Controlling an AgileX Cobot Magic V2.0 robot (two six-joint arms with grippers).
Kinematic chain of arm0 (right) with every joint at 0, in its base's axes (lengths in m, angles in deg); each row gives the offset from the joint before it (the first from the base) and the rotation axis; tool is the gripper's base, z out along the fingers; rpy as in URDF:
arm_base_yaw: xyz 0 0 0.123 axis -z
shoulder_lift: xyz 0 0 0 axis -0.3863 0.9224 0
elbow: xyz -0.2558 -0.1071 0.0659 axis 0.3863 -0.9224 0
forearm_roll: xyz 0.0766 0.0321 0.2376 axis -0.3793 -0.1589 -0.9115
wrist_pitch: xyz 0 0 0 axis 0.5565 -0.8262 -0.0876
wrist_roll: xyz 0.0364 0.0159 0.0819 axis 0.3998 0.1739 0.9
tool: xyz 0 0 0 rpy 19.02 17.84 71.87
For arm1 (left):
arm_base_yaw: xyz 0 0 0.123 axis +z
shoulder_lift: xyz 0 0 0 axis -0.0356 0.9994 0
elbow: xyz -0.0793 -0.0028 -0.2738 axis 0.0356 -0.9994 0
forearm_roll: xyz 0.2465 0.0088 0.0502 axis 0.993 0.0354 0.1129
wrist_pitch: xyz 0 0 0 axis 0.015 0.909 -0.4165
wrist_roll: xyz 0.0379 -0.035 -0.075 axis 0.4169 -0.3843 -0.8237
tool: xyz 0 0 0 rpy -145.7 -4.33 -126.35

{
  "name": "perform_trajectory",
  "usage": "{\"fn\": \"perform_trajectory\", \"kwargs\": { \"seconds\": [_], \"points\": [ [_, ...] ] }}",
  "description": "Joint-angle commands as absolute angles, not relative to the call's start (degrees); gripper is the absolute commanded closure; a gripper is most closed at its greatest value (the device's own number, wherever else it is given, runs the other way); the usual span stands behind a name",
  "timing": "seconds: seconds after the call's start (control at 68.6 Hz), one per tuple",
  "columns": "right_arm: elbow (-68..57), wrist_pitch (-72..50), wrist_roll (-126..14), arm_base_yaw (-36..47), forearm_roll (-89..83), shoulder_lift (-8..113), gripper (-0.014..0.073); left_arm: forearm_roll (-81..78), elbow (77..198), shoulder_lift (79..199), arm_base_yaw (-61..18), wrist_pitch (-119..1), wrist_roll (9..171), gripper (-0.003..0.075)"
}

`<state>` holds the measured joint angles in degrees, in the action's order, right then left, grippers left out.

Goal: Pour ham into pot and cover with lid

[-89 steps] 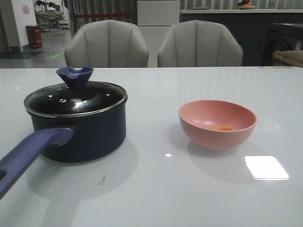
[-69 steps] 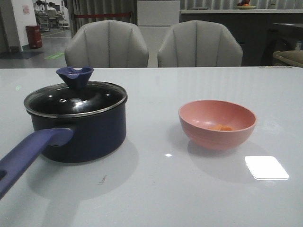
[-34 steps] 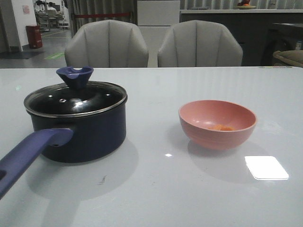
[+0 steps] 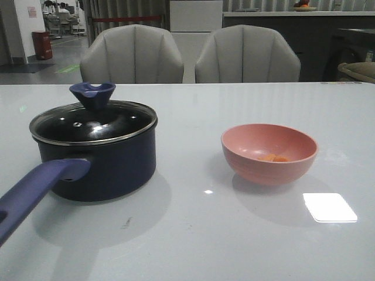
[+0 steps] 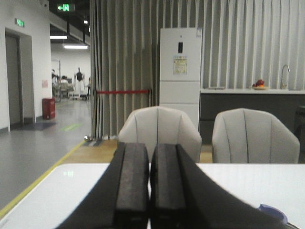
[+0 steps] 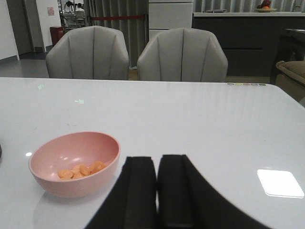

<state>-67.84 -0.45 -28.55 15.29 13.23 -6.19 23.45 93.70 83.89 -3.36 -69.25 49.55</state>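
Now lid (image 4: pixel 94 120) sits on pot (image 4: pixel 96 161), ahead-right of left gripper (image 5: pixel 150 191); both grippers' fingers slightly apart, nothing held; right gripper (image 6: pixel 157 191) nearer bowl (image 6: pixel 74 163).

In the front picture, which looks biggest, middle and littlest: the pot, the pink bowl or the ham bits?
1. pot, biggest
2. pink bowl, middle
3. ham, littlest, just small bits inside the bowl

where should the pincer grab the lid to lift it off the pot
By the knob, coming straight down from above. It stands upright at the centre of the lid and flares wider at the top, so fingers closing around its narrower neck should catch under the flare. The glass dome and steel rim sit flush on the pot, leaving little to pinch.
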Motion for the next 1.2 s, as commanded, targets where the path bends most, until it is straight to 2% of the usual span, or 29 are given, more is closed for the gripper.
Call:
{"fn": "perform_trajectory", "kwargs": {
  "seconds": [0.0,0.16,0.525,0.598,0.67,0.816,0.86,1.02,1.181],
  "points": [
    [-67.52,4.37,-28.72,15.32,13.79,-7.32,0.0415,23.13,99.72,88.50,-3.28,-64.52,49.22,0.0608],
    [-67.52,4.37,-28.72,15.32,13.79,-7.32,0.0415,22.58,103.08,93.76,-3.28,-56.71,49.22,0.0608],
    [-67.52,4.37,-28.72,15.32,13.79,-7.32,0.0415,21.55,102.62,97.51,-3.28,-57.53,49.22,0.0598],
    [-67.52,4.37,-28.72,15.32,13.79,-7.32,0.0415,21.55,102.74,97.62,-3.28,-56.96,49.22,0.0549],
    [-67.52,4.37,-28.72,15.32,13.79,-7.32,0.0415,21.55,102.98,97.62,-3.28,-56.03,49.22,0.0435],
    [-67.52,4.37,-28.72,15.32,13.79,-7.32,0.0415,21.55,103.09,97.62,-3.28,-55.02,49.22,0.0155],
    [-67.52,4.37,-28.72,15.32,13.79,-7.32,0.0415,21.55,103.09,97.62,-3.28,-55.04,49.22,0.0120],
    [-67.52,4.37,-28.72,15.32,13.79,-7.32,0.0415,21.55,105.72,100.53,-4.86,-51.23,49.22,0.0103],
    [-67.52,4.37,-28.72,15.32,13.79,-7.32,0.0415,20.79,114.32,110.12,-7.25,-43.80,49.22,0.0103]
  ]
}}
